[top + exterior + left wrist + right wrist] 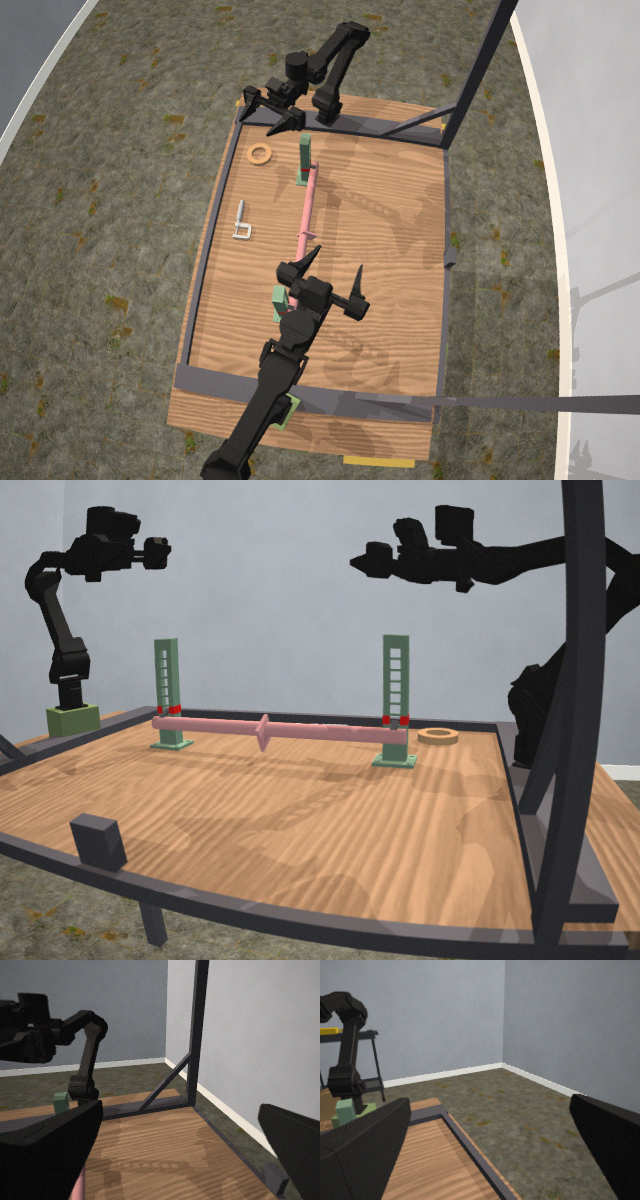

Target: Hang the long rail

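Observation:
The pink rail [306, 211] spans the two green posts, the far one [305, 157] and the near one [280, 302]. In the side view the rail [273, 730] hangs level above the table, with each end at a red mark [169, 708] [395, 719]. Nothing else touches it. My left gripper [336, 263] is open and empty, high above the near post [166, 686]. My right gripper [254, 126] is open and empty, high near the table's far edge, away from the far post [395, 697]. A sliver of the rail [77, 1190] shows in the left wrist view.
A tan ring [258, 153] lies near the far post and a white clamp [241, 224] lies left of the rail. A dark frame upright [475, 72] rises at the far right corner. A grey block [98, 841] sits on the table rim.

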